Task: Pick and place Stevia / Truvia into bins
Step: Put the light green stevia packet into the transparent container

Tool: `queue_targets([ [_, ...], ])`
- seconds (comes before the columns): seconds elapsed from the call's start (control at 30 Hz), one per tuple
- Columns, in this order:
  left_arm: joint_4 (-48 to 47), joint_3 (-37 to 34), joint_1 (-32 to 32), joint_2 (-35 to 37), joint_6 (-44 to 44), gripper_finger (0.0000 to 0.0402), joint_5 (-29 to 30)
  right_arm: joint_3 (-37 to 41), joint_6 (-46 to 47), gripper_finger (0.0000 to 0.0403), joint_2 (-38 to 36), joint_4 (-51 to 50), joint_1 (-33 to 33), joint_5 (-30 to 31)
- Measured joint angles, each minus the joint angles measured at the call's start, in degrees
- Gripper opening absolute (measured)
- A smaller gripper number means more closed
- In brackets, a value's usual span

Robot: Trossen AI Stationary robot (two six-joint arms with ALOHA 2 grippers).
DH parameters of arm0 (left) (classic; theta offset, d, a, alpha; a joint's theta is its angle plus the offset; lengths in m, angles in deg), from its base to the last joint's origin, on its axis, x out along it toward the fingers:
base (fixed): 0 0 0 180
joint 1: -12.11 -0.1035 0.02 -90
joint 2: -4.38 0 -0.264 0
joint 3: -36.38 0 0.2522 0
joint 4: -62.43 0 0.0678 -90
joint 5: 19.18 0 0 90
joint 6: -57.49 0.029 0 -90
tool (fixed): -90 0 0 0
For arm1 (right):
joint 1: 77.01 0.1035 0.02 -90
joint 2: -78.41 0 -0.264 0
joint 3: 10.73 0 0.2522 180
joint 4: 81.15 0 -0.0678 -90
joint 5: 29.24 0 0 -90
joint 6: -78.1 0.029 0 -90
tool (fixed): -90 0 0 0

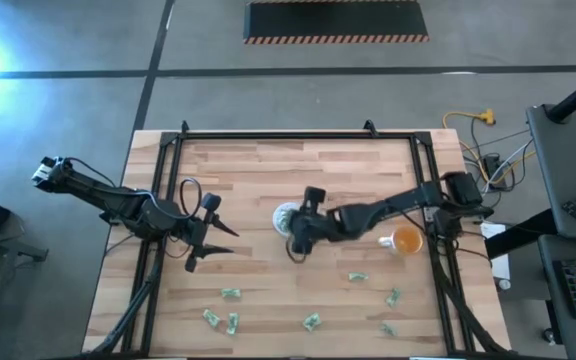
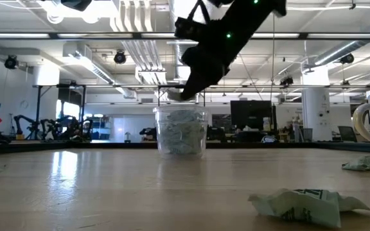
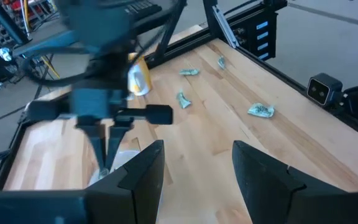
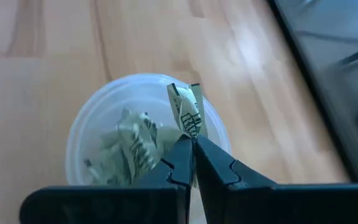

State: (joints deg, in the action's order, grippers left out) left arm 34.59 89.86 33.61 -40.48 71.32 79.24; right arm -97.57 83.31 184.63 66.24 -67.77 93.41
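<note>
Okay, my right claw (image 4: 192, 144) pinches a packet (image 4: 187, 111) over the cup (image 4: 92, 134); releasing off-centre could drop it outside.

Roughly seven loose packets (image 1: 230, 294); two cups (image 1: 285, 216).

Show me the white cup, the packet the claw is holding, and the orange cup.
white cup (image 4: 82, 134): right wrist view, on its pale rim.
held packet (image 4: 187, 112): right wrist view, on the printed paper above the right claw's tips.
orange cup (image 1: 406, 241): high view, on its orange body.
</note>
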Motion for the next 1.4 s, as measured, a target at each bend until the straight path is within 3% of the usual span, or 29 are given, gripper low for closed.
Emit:
queue_targets([
  [0.2,-0.1,-0.8,0.0,0.0,0.0,0.0173,0.0,0.6,0.5,0.0009,0.0,0.2,-4.2,-9.3],
  [0.37,0.0,-0.8,0.0,0.0,-0.1,0.0173,0.0,1.0,-1.0,0.0032,0.0,0.2,-4.0,-9.9],
  [0.6,-0.8,-0.8,0.0,0.0,-2.2,0.0173,0.0,1.1,-2.2,0.0109,0.0,0.1,-3.2,-10.4],
  [0.77,-8.4,-0.8,0.0,0.0,-8.2,0.0173,-0.2,-1.7,-0.4,0.0154,-1.3,-6.8,-2.9,-10.2],
  [0.9,-11.6,-1.1,0.0,-1.4,-12.1,0.0173,-0.3,-4.4,1.5,0.0165,-3.5,-10.9,-0.7,-7.9],
  [1.13,-12.2,-2.9,0.1,-8.7,-20.0,0.0173,-5.1,-4.9,2.2,0.0152,-6.6,-15.2,7.5,-6.3],
  [1.4,-10.3,-2.8,3.4,-24.6,-27.4,0.0173,-9.6,-4.9,10.1,0.013,-8.2,-21.4,17.2,-6.1],
])
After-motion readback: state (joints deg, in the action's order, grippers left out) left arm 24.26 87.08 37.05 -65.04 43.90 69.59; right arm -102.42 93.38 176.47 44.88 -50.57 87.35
